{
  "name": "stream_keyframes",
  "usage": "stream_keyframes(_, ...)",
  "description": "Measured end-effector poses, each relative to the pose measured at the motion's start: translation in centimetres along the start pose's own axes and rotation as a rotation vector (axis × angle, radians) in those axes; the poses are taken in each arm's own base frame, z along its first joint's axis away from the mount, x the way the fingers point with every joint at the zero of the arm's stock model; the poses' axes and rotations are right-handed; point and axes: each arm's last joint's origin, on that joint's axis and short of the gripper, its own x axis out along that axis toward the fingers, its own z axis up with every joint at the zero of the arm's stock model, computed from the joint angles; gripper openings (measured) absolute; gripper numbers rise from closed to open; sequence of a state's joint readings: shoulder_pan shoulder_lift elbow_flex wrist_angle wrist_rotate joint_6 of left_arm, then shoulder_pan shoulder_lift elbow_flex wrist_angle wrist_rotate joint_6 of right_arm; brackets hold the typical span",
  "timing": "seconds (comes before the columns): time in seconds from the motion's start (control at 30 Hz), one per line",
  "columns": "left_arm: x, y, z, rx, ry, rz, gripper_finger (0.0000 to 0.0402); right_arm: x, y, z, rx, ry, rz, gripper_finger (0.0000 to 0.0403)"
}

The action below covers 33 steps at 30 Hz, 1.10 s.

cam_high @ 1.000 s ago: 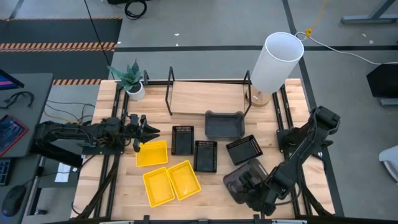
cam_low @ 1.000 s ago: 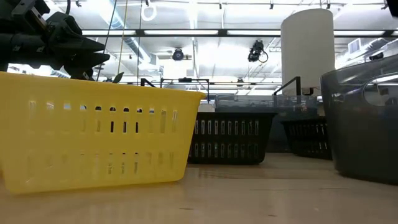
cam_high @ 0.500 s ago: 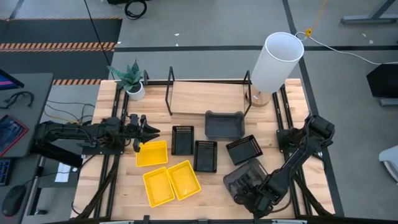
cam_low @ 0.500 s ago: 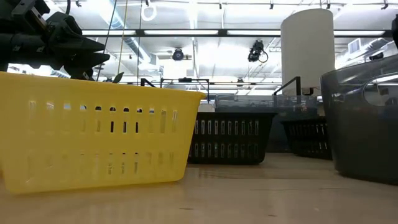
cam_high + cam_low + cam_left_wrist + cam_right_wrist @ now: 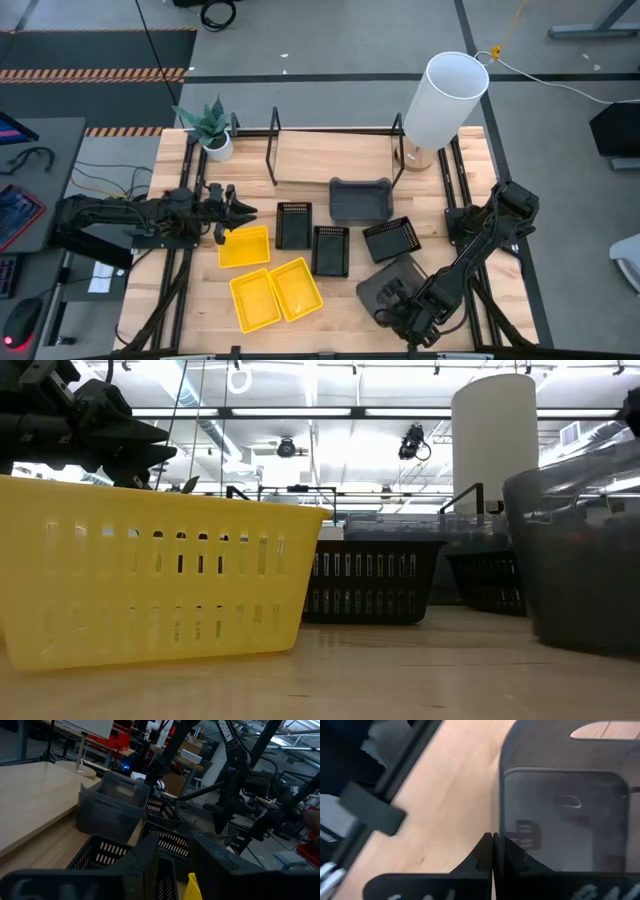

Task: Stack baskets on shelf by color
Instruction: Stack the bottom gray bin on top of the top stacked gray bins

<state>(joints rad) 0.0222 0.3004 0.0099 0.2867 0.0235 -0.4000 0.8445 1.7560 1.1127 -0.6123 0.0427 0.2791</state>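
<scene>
Right gripper (image 5: 413, 317) is at the table's near right corner, its fingers pinched together on the wall of a smoky grey basket (image 5: 392, 283); the wrist view shows that wall (image 5: 497, 795) running between the two closed fingers (image 5: 482, 851), with the basket's hollow to one side. A second grey basket (image 5: 360, 200) stands well beyond the gripper, just before the shelf (image 5: 330, 155). Left gripper (image 5: 238, 211) hangs just above a yellow basket (image 5: 245, 246), fingers slightly parted, holding nothing.

The wooden tabletop (image 5: 345, 295) carries yellow baskets (image 5: 268, 282), black baskets (image 5: 329, 248), grey baskets (image 5: 360, 200), a shelf (image 5: 330, 155), plant (image 5: 212, 128) and lamp (image 5: 443, 100).
</scene>
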Motion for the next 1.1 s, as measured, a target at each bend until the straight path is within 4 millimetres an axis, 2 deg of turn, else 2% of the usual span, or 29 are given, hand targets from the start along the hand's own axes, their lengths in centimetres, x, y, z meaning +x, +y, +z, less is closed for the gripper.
stream_keyframes(0.1, 0.0, 0.0, 0.0, 0.000, 0.000, 0.000, 0.0117, -1.9, -0.4, 0.3, 0.025, -0.058, 0.018, 0.0007)
stream_keyframes(0.33, 0.0, 0.0, 0.0, 0.000, 0.000, 0.000, 0.0117, -7.9, -2.5, 0.4, 0.086, -0.256, -0.013, 0.0004)
stream_keyframes(0.57, 0.0, 0.0, 0.0, 0.000, 0.000, 0.000, 0.0117, -12.2, -6.6, -0.8, 0.135, -0.344, -0.203, 0.0003)
stream_keyframes(0.9, 0.0, 0.0, 0.0, 0.000, 0.000, 0.000, 0.0117, -15.5, -14.9, -2.3, 0.185, -0.387, -0.424, 0.0003)
stream_keyframes(1.1, 0.0, 0.0, 0.0, 0.000, 0.000, 0.000, 0.0117, -15.4, -19.3, -3.4, 0.275, -0.316, -0.508, 0.0003)
